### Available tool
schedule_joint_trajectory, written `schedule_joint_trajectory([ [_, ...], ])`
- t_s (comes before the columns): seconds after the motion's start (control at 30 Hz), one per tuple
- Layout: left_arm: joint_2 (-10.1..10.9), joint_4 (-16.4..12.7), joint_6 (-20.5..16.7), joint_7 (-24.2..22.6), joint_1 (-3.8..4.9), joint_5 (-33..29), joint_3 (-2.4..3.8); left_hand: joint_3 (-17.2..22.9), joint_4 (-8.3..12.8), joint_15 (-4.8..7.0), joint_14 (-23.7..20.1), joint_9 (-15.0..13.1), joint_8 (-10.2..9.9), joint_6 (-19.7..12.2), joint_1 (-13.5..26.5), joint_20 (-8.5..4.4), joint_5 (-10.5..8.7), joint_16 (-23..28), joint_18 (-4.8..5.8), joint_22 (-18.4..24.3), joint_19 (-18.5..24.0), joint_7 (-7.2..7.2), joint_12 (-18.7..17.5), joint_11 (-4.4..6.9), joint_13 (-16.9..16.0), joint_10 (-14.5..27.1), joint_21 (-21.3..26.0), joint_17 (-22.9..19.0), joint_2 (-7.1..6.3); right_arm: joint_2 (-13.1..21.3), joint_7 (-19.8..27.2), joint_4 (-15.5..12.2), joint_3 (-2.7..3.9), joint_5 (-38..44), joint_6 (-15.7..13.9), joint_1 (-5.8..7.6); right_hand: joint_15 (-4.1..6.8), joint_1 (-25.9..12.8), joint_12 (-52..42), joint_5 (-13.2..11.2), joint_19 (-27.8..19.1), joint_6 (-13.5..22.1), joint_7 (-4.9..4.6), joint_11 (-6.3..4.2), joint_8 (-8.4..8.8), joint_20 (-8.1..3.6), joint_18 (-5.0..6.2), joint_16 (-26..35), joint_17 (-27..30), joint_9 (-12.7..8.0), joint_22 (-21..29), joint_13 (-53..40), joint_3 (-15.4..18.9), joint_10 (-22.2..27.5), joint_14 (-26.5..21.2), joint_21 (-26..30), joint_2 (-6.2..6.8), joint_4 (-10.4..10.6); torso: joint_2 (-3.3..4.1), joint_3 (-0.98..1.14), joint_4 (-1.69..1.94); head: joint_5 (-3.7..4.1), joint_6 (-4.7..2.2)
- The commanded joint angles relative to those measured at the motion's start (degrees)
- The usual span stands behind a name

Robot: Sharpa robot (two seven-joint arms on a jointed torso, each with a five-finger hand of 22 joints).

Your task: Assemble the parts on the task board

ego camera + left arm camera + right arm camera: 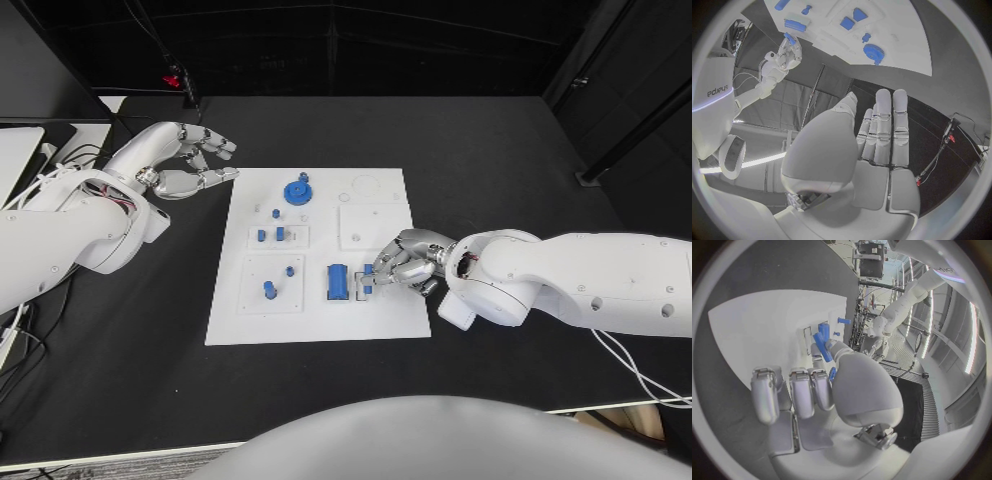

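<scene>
The white task board [375, 320] lies in the middle of the black table. On it are a blue gear [299, 190] near the far edge, a blue block [336, 282] and several small blue parts [268, 290]. My right hand [407, 262] hovers over the board's right side, just right of the block. It pinches a small blue part [822, 342] between thumb and fingers, and the same part [789, 37] shows in the left wrist view. My left hand [188, 158] is off the board's far-left corner, fingers straight [882, 130], holding nothing.
A cable and a small red-lit device [173, 78] sit at the table's far left. White equipment [18, 150] lies at the left edge. A dark post [635, 120] slants at the far right. Bare table surrounds the board.
</scene>
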State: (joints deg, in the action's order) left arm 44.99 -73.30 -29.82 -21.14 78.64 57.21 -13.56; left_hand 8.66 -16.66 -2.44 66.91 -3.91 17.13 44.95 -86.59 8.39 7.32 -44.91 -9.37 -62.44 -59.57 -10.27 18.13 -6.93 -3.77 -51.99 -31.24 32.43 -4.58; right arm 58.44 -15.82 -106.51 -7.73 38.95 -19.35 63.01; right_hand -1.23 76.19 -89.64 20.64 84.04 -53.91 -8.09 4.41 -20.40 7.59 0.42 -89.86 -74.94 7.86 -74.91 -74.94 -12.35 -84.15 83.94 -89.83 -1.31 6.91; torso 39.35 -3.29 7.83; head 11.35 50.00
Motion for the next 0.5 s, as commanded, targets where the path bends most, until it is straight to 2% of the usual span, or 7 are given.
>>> schedule_joint_trajectory([
  [0.03,-0.1,0.0,0.3,0.2,0.09,-0.3,0.05,-0.4,-0.1,-0.02,0.3,0.0,-0.4,0.3,0.1,-0.05,0.33,0.3,-0.95,-0.1,-0.4,-0.02,0.3,0.09,0.1,-0.4,0.1,-0.1,0.45,-0.5,-0.9,0.3,0.01,-3.2,1.9,0.07,-0.13,-1.0,-0.4,-0.1,6.0,-0.2,0.09,-0.14,0.42,0.11,-0.42,-0.1,-15.1,-0.2,-15.1,-15.1,0.5,-5.9,6.1,-0.2,0.12,0.8,0.02,0.00,-0.08,-0.08,0.00],
  [0.3,-0.1,-0.1,0.5,0.3,0.09,-0.3,0.05,-0.4,-0.1,-0.02,0.3,0.0,-0.4,0.3,0.1,-0.05,0.33,0.3,-0.95,-0.1,-0.4,-0.02,0.3,0.09,0.1,-0.4,0.1,-0.1,0.45,-1.7,-6.3,1.1,0.01,-0.9,3.3,0.07,-0.10,-1.9,-0.4,-0.2,6.0,-0.3,0.13,-0.18,0.72,0.07,-0.42,-0.1,-15.1,-0.3,-15.1,-15.1,1.2,-5.9,6.1,-0.2,0.27,1.6,0.05,0.05,0.00,-0.16,0.00],
  [0.5,-0.1,-0.1,0.6,0.4,0.09,-0.3,0.05,-0.4,-0.1,-0.02,0.3,0.0,-0.4,0.3,0.0,-0.06,0.34,0.3,-0.94,-0.1,-0.4,-0.02,0.3,0.09,0.1,-0.4,0.1,-0.1,0.47,-2.3,-8.3,1.3,0.01,0.4,4.1,0.07,-0.09,-2.0,-0.4,-0.2,6.0,-0.3,0.14,-0.19,0.77,0.06,-0.42,-0.1,-15.1,-0.3,-15.1,-15.1,1.2,-5.9,6.1,-0.2,0.27,1.7,0.03,0.01,-0.11,-0.15,0.00],
])
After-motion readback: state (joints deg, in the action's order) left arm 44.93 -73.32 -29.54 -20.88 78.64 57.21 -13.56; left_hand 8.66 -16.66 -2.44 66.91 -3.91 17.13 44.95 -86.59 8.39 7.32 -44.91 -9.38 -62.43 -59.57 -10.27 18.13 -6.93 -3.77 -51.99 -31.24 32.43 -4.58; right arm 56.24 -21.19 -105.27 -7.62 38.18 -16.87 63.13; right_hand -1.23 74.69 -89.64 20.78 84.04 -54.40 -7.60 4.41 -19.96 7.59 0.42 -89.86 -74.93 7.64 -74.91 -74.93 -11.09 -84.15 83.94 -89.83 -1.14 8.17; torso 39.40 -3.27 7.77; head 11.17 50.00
